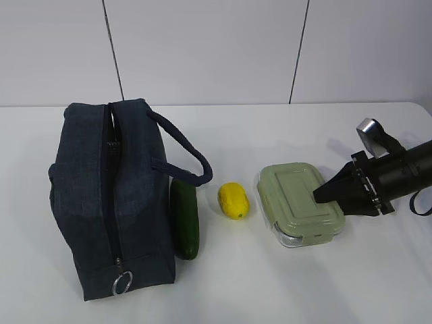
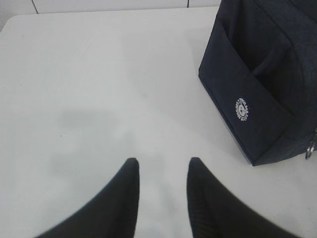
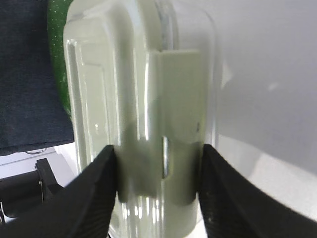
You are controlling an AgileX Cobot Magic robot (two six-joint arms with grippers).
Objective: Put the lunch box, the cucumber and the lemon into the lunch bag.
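The navy lunch bag point(image 1: 111, 196) stands at the left, its top zipper running toward me and the ring pull point(image 1: 122, 282) at the near end. The dark green cucumber point(image 1: 185, 219) lies against the bag's right side, and the yellow lemon point(image 1: 233, 200) sits just right of it. The lunch box point(image 1: 297, 199) with its sage-green lid lies further right. My right gripper point(image 1: 320, 196) comes in from the right and is shut on the lunch box's point(image 3: 138, 99) right end, a finger pressed to each side by the lid clip. My left gripper point(image 2: 161, 166) stands open over bare table, left of the bag point(image 2: 257, 99).
The white table point(image 1: 270, 283) ends at a white panelled wall behind. One cord handle arches from the bag toward the cucumber. A black cable point(image 1: 422, 202) loops beside the right arm. The left arm does not show in the exterior view.
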